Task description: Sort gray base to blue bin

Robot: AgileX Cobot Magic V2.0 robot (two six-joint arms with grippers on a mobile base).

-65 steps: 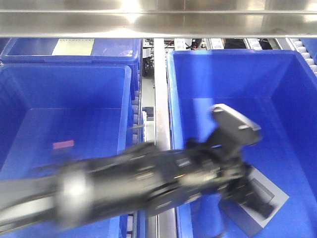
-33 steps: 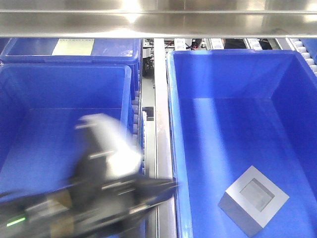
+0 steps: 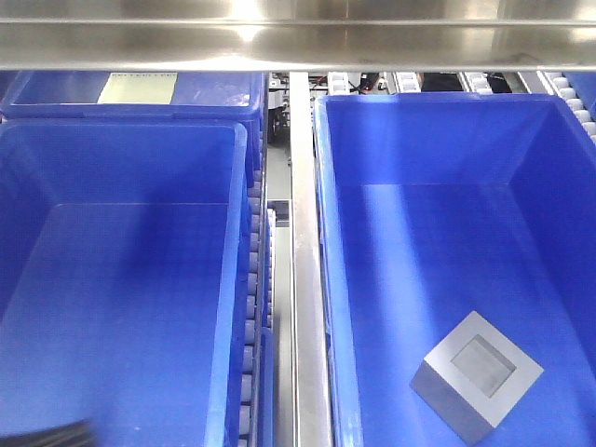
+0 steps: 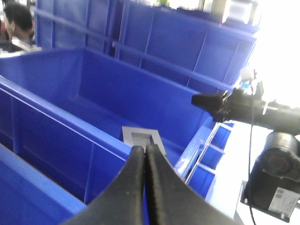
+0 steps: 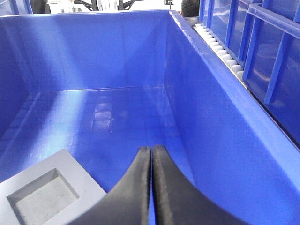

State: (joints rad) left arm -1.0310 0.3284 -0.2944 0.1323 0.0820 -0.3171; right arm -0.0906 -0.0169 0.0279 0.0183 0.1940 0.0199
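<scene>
Gray base (image 3: 477,375) sits on the floor of the blue bin (image 3: 447,140) at the lower right of the front frame, recess facing up, one corner pointing toward the bottom edge. A second blue tote (image 3: 121,279) fills the left half, with a metal rail (image 3: 303,279) between them. In the left wrist view the left claw (image 4: 144,154) is clenched shut, above the bin wall, holding nothing. The right claw (image 5: 151,154) is also clenched and bare, with the block at lower left.
</scene>
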